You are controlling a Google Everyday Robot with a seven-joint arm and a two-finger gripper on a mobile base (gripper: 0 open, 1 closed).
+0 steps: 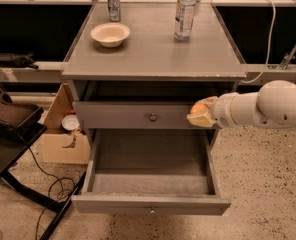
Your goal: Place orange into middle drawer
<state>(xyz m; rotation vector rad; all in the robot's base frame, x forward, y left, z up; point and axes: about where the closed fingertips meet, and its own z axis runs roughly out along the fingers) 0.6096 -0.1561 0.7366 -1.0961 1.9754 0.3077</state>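
The orange (198, 108) is a small round orange fruit, held in my gripper (202, 115), whose cream fingers are shut around it. The white arm reaches in from the right. The gripper hovers in front of the right end of the shut upper drawer (133, 115), above the right rear part of the middle drawer (150, 204). The middle drawer is pulled fully out below it; its inside is bare gray, and its small knob (151, 210) shows at front centre. Most of the orange is hidden by the fingers.
On the gray cabinet top stand a cream bowl (110, 34), a water bottle (184, 15) and a can (113, 3). A cardboard box (63, 139) sits on the floor to the left, next to a black stand (8, 129) with cables.
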